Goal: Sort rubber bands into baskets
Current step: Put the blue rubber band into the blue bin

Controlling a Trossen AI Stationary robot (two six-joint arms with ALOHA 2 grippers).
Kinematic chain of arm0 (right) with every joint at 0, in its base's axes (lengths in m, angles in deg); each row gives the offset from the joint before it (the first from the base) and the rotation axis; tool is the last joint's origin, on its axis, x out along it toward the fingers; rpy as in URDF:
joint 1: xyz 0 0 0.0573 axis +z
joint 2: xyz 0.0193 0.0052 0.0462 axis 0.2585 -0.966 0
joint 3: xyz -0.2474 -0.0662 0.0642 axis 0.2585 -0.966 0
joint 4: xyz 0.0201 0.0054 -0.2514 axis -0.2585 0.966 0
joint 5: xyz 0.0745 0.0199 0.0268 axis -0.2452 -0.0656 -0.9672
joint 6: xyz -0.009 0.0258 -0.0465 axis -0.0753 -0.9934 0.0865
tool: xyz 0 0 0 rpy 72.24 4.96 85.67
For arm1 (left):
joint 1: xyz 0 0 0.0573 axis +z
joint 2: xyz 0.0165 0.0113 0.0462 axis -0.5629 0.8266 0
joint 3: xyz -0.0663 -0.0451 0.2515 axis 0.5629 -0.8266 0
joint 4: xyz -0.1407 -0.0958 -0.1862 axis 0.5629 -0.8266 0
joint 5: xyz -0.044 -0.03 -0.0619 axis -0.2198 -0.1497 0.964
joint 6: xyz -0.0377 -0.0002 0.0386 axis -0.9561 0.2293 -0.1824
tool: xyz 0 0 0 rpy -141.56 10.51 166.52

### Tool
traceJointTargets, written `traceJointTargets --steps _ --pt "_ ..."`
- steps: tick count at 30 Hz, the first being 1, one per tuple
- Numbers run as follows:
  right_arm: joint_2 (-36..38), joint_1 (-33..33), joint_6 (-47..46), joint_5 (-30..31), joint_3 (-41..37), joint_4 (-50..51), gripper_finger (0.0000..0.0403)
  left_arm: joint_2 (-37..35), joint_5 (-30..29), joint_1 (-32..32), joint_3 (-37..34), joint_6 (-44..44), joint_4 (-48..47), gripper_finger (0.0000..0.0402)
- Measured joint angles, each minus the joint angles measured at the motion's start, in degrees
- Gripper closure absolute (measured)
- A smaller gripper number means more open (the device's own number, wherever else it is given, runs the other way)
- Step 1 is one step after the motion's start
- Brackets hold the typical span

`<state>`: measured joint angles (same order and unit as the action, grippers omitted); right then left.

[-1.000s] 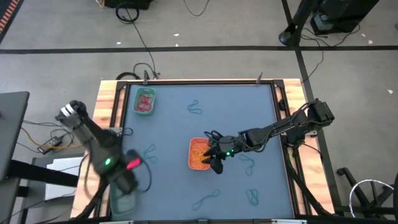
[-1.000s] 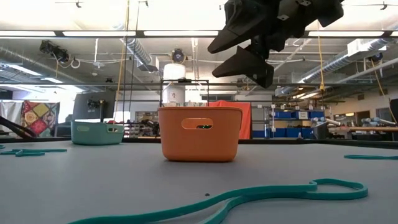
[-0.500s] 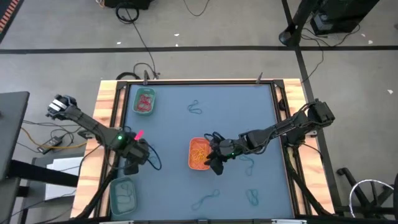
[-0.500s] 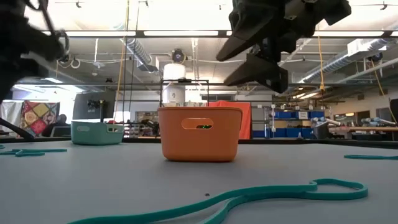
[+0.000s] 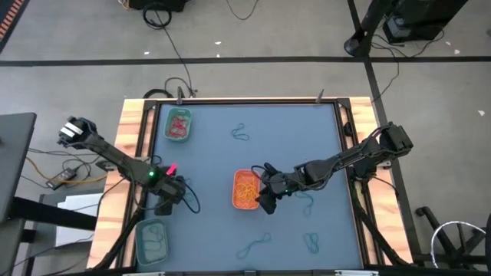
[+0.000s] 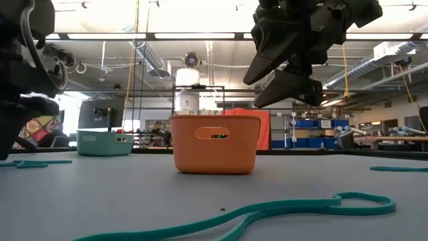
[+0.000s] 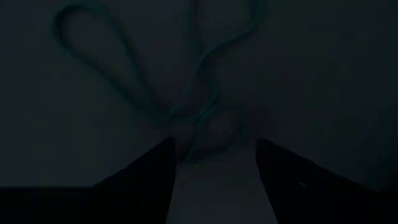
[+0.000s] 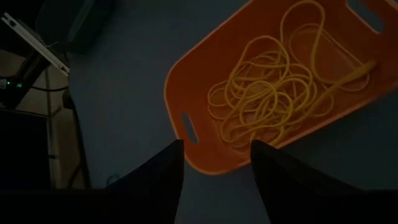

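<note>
My left gripper [image 5: 170, 192] points straight down, low over the table's left part. It is open, and its fingers stand on either side of the knotted part of a teal rubber band [image 7: 200, 127] lying flat on the mat; I cannot tell whether they touch it. My right gripper [image 5: 265, 198] hangs open above the right side of the orange basket [image 5: 245, 189], with nothing between its fingers. The orange basket [image 8: 273, 87] holds several yellow bands. The green basket [image 5: 179, 125], with red bands inside, stands at the far left. The teal basket [image 5: 153, 240] stands at the near left.
Loose teal bands lie on the mat: one at the far middle [image 5: 242, 134], one right of my right gripper [image 5: 307, 202], two near the front edge [image 5: 254, 247] [image 5: 312, 243]. Black rails [image 5: 130, 146] frame the mat. Black cables trail beside the left arm.
My left gripper has swung from above the teal basket toward the far edge and come down over the teal band on the left of the mat, rolling about its own axis. My right gripper has rolled a little in place above the orange basket.
</note>
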<state>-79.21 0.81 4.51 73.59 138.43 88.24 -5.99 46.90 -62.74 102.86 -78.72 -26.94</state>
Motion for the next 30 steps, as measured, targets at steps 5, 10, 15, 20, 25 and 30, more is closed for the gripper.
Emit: traceJointTargets --steps 5,10,15,20,25,30 --pt "0.00 -0.31 -0.95 -0.53 0.00 -0.04 0.0206 -0.13 0.50 0.26 -2.88 0.03 4.54 0.0183" --pt "0.00 -0.44 -1.54 -0.58 0.00 -0.12 0.0206 -0.13 1.04 0.39 -3.35 -0.18 2.94 0.0222" --pt "0.00 -1.42 -1.54 -2.54 0.00 -0.33 0.0206 -0.04 2.31 0.41 -2.86 -3.42 1.66 0.0336" --pt "0.00 -2.29 -0.95 -2.79 0.00 -0.42 0.0206 0.19 0.92 0.37 -0.68 -9.27 -0.52 0.0390" --pt "0.00 -3.00 1.34 -3.61 0.00 -0.41 0.0206 0.15 -0.52 0.37 8.06 -13.45 -8.54 0.0398" --pt "0.00 -3.97 4.79 -5.73 0.00 -0.38 0.0206 0.07 0.80 -1.26 20.26 -19.00 -17.54 0.0399"
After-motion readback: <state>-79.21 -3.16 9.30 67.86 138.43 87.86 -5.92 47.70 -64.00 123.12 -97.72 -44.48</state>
